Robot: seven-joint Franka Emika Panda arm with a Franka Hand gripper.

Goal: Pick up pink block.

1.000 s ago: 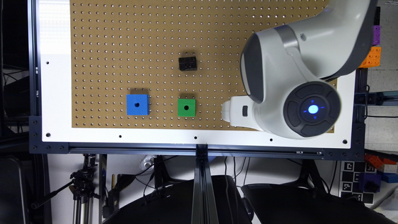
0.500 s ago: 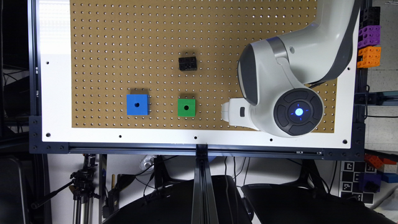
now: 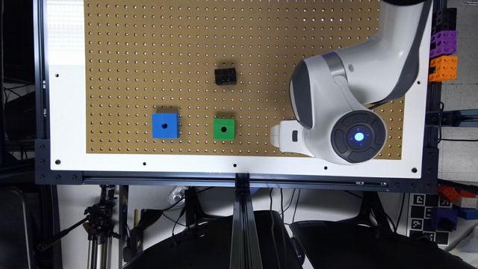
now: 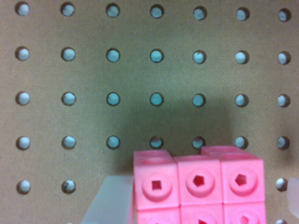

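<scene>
The pink block [image 4: 198, 184] is a bright-pink studded brick lying on the brown pegboard [image 4: 149, 74], close under the wrist camera. My gripper [image 4: 201, 198] is open and straddles it. One pale finger [image 4: 110, 203] stands right beside one end of the block. The other finger [image 4: 294, 193] is a small gap away from the opposite end. In the exterior view the gripper [image 3: 285, 137] shows as a white part near the board's front edge at the exterior view's right, and the arm covers the pink block there.
A black studded brick [image 3: 225, 76], a green cube [image 3: 224, 129] and a blue cube [image 3: 165, 126] sit on the pegboard [image 3: 149, 56] to the exterior view's left of the arm. Stacked purple and orange blocks [image 3: 443, 56] hang beyond the board's right edge.
The arm's wrist has shifted slightly toward the exterior view's left and its upper link has swung back. The cubes and the black brick have stayed put.
</scene>
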